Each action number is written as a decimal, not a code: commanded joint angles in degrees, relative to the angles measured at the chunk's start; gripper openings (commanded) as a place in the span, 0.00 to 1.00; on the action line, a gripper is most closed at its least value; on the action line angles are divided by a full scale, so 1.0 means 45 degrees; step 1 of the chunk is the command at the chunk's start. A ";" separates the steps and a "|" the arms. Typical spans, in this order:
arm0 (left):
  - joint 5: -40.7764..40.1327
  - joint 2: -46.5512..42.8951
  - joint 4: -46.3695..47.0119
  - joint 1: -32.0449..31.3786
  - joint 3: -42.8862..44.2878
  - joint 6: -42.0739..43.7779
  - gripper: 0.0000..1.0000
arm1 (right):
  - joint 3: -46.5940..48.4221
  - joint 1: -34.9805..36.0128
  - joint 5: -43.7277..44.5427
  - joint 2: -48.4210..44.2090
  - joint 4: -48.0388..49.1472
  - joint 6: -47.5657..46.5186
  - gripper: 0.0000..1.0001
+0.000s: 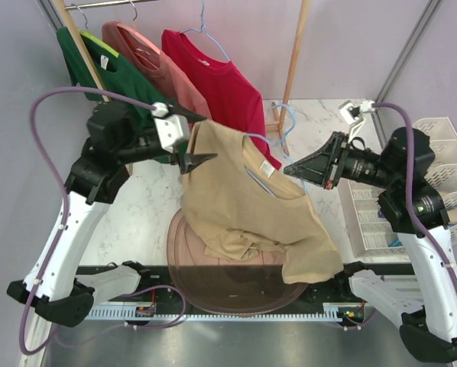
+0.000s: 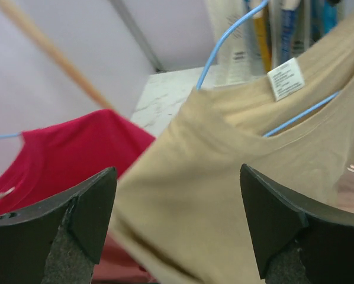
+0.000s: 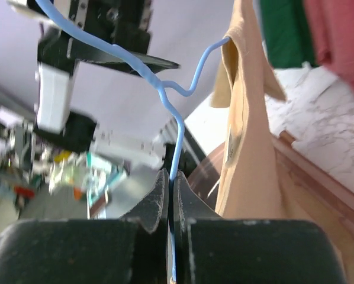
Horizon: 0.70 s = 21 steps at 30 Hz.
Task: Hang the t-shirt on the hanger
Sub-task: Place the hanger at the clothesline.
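Observation:
The tan t-shirt [image 1: 244, 206] hangs in the air over the table's middle, its lower part bunched on the surface. The light-blue hanger [image 1: 290, 122] runs through its neck, and its hook sticks out on the right. My right gripper [image 1: 288, 170] is shut on the hanger wire [image 3: 183, 127] below the hook, in the right wrist view [image 3: 173, 177]. My left gripper [image 1: 208, 138] is open at the shirt's left shoulder. In the left wrist view [image 2: 177, 177] the tan shirt [image 2: 224, 177] lies between and beyond the spread fingers, with its neck label and the blue wire [image 2: 224, 44] above.
A red t-shirt [image 1: 213, 76], a salmon-pink one [image 1: 148, 57] and a green one [image 1: 83, 57] hang on the rack at the back left. A wooden post [image 1: 293, 53] stands behind. A white basket [image 1: 442, 153] is at the right. A brown round mat [image 1: 228, 290] lies at the near edge.

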 commanded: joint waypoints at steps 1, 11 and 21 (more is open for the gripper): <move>-0.0527 -0.0915 0.2794 0.1193 -0.0652 -0.3323 0.91 | 0.0624 -0.1678 0.0922 -0.0711 0.1794 0.3418 0.00; -0.1234 -0.1366 0.3870 0.1253 -0.1807 -0.3693 0.99 | 0.5740 -0.3129 0.7714 -0.0966 -0.1859 0.2022 0.00; -0.0805 -0.1190 0.3929 0.1253 -0.2119 -0.4065 0.99 | 1.1405 -0.2583 1.2895 0.3735 -0.0477 -0.0344 0.00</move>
